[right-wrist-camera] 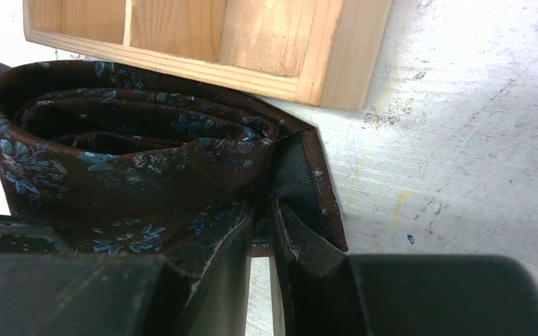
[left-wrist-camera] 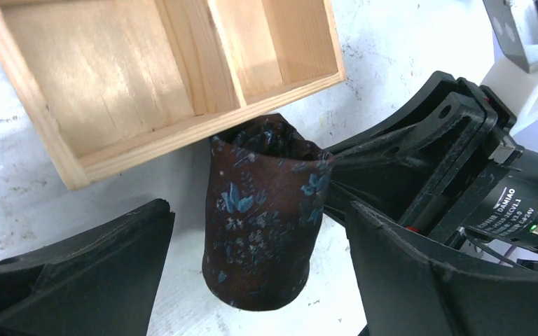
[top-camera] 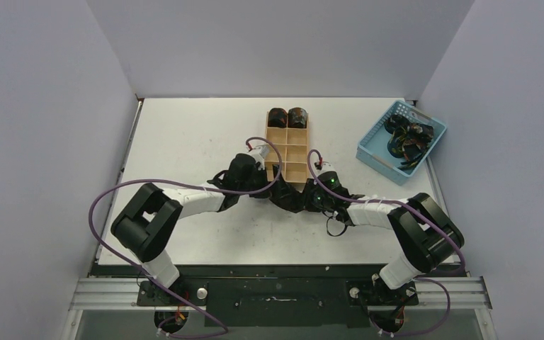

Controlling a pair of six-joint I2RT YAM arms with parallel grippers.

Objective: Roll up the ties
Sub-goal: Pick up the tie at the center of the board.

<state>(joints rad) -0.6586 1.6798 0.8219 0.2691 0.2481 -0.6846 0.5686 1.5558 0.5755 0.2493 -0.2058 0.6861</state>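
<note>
Two dark coils (top-camera: 278,117) already parked in the far compartments of the tan wooden eight-compartment tray (top-camera: 295,142); more dark fabric (top-camera: 407,138) heaped in the light blue plastic basket (top-camera: 384,163). Between the arms, low at the white desk (top-camera: 184,134) just beside the tray's near end: a brown-black necktie with small bluish flowers (left-wrist-camera: 263,217), wound into a loose, squashed coil. Right tool (right-wrist-camera: 263,245) narrow, pinching the coil's outer layers near the tail. Left tool (left-wrist-camera: 252,273) wide, flanking the coil without touching. Looks light, soft and slick, likely to spring loose once released. Best taken across the flat sides, over the loose end, with gentle pressure; avoid tugging a single layer.
</note>
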